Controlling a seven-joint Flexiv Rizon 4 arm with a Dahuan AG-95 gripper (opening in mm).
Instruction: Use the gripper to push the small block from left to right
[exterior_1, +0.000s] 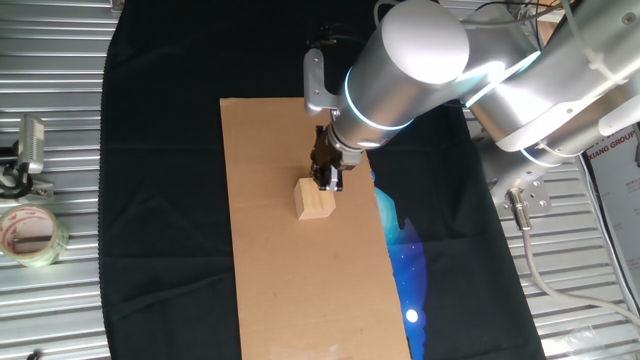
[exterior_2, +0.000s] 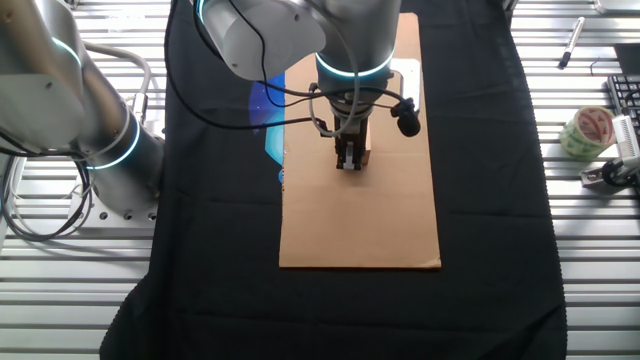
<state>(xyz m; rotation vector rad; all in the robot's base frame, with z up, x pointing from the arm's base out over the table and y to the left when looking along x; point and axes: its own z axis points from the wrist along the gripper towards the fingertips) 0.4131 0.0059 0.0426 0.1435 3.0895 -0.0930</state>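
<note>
Table: a ribbed metal tabletop (exterior_1: 60, 300), its middle draped in a black cloth (exterior_1: 160, 200).
Robot arm: a large silver arm (exterior_1: 420, 60) with glowing blue-white rings reaches over the cloth; in the other fixed view it enters from the top left and hangs over the sheet.
Cardboard sheet: a long brown cardboard sheet (exterior_1: 300, 270) lies flat on the black cloth, and a blue printed patch (exterior_1: 405, 250) shows on the cloth along one long edge.
Tape roll: a roll of clear tape (exterior_1: 30, 235) sits on the bare metal, well apart from the sheet; the other fixed view shows it near that picture's right edge (exterior_2: 585, 132).
Small block: the small block (exterior_1: 314, 200), a light tan wooden cube, rests on the cardboard sheet around its middle; in the other fixed view it is mostly hidden behind the tool.
Gripper: the gripper (exterior_1: 328, 182), black and narrow, points down at the sheet and sits right against one side of the small block, at its upper corner in one fixed view. Its fingers look close together with nothing between them, but whether they are fully closed cannot be told.
</note>
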